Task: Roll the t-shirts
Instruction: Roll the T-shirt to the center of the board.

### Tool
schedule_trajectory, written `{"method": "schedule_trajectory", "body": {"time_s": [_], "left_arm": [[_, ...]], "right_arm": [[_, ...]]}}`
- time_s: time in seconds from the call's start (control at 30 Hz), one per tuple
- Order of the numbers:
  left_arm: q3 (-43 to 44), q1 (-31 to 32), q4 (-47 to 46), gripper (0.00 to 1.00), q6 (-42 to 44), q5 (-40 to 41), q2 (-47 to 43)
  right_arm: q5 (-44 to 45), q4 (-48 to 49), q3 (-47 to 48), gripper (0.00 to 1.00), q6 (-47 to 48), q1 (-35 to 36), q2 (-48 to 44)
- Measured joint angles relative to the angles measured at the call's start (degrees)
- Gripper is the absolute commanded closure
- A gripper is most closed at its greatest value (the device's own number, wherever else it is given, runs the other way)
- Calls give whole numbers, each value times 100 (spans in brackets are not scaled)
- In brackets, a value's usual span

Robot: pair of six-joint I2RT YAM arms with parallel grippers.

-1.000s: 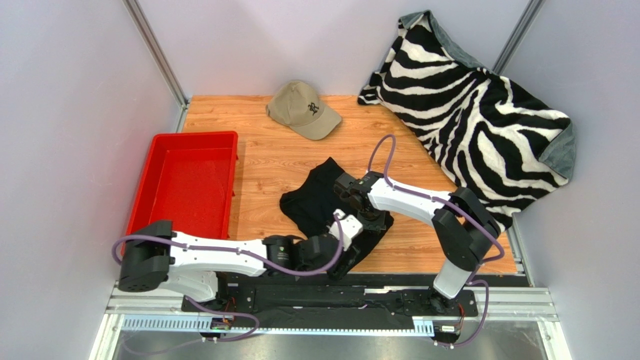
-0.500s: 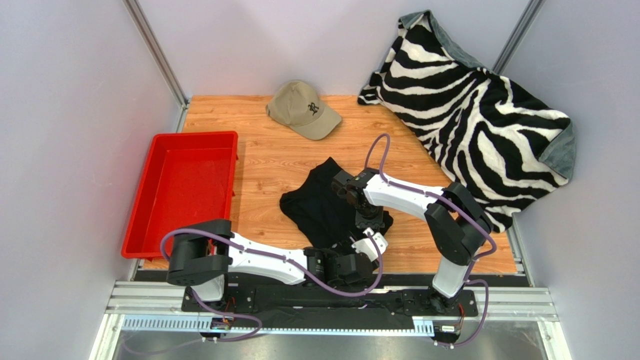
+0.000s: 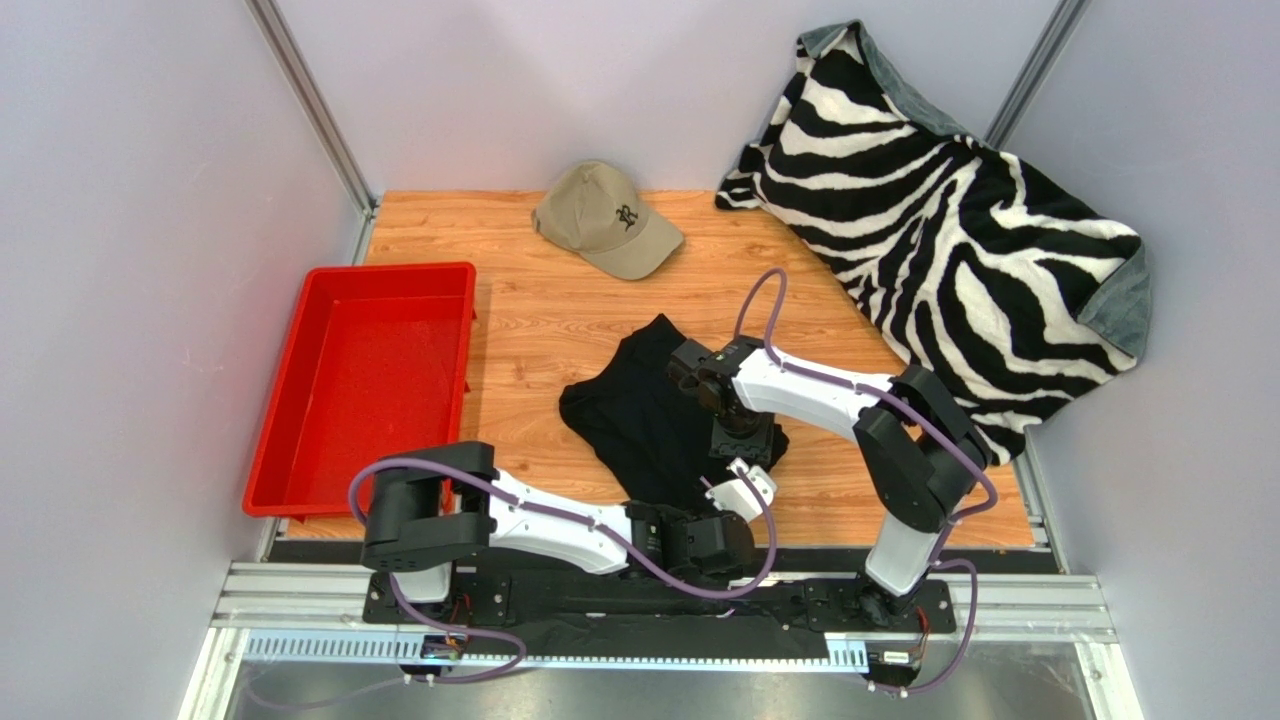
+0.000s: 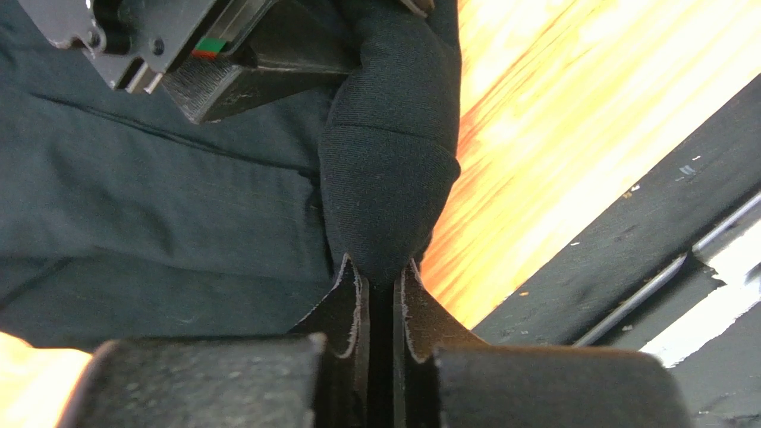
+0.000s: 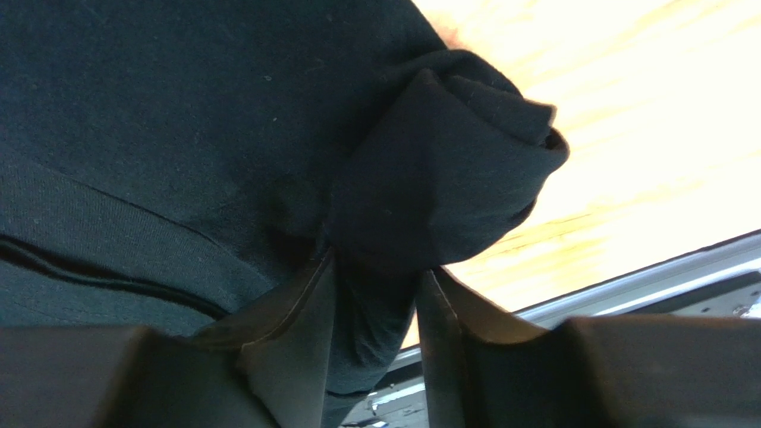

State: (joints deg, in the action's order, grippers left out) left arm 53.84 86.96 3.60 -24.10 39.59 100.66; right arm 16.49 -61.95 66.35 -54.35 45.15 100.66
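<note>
The black t-shirt (image 3: 639,408) lies crumpled on the wooden table, its near right end bunched into a thick fold (image 4: 386,178). My left gripper (image 3: 739,483) reaches in low from the near edge. In the left wrist view my left gripper (image 4: 382,267) is shut on the tip of that fold. My right gripper (image 3: 736,444) points down on the same end from behind. In the right wrist view my right gripper (image 5: 375,267) stands open, with a lump of the t-shirt (image 5: 447,187) lying loose between its fingers.
A red tray (image 3: 388,275) sits at the left. At the back lies a tan cap (image 3: 609,218), and a zebra-striped blanket (image 3: 962,225) is draped over the back right corner. The black base rail (image 3: 601,588) runs just below the table's near edge.
My left arm swung right along the near edge and its jaws closed on the t-shirt's near right fold. My right gripper's jaws parted from their pinch on the cloth.
</note>
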Motion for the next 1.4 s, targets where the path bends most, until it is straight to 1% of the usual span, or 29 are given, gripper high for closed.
{"method": "schedule_trajectory", "body": {"time_s": [0.07,0.17,0.2,0.3,0.47,0.53,0.63,0.87,0.93,1.03,1.2,1.4], "left_arm": [[-13,-13,-44,100,-26,-61,-2],[-210,-111,-330,100,-33,-363,-105],[-273,-153,-402,100,-50,-455,-151],[-507,-404,-680,100,-179,-988,-337],[-841,-839,-1029,100,-527,-1893,-601],[-1003,-1032,-1189,100,-715,-2308,-710],[-1209,-1314,-1346,100,-997,-2852,-876],[-1572,-1867,-1591,100,-1469,-4103,-1091],[-1585,-1978,-1611,100,-1539,-4417,-1091],[-1589,-2024,-1633,100,-1631,-4787,-1088],[-1674,-2022,-1770,100,-1862,-5215,-1071],[-1773,-2114,-2052,100,-2212,-5530,-905]], "right_arm": [[-11,94,-101,43,-44,-39,-96],[26,249,-374,34,-192,-72,-555],[74,271,-426,26,-249,-81,-721],[317,442,-640,15,-485,-105,-1473],[706,852,-1233,15,-846,-245,-3064],[841,1204,-1633,15,-933,-326,-3685],[944,1480,-2168,15,-968,-417,-4347],[1119,1930,-2706,13,-922,-424,-5049],[1130,1985,-2857,12,-896,-424,-5316],[1099,2100,-3086,9,-835,-426,-5659],[986,2258,-3397,13,-833,-426,-5884],[793,2559,-3694,17,-839,-433,-5783]]}}
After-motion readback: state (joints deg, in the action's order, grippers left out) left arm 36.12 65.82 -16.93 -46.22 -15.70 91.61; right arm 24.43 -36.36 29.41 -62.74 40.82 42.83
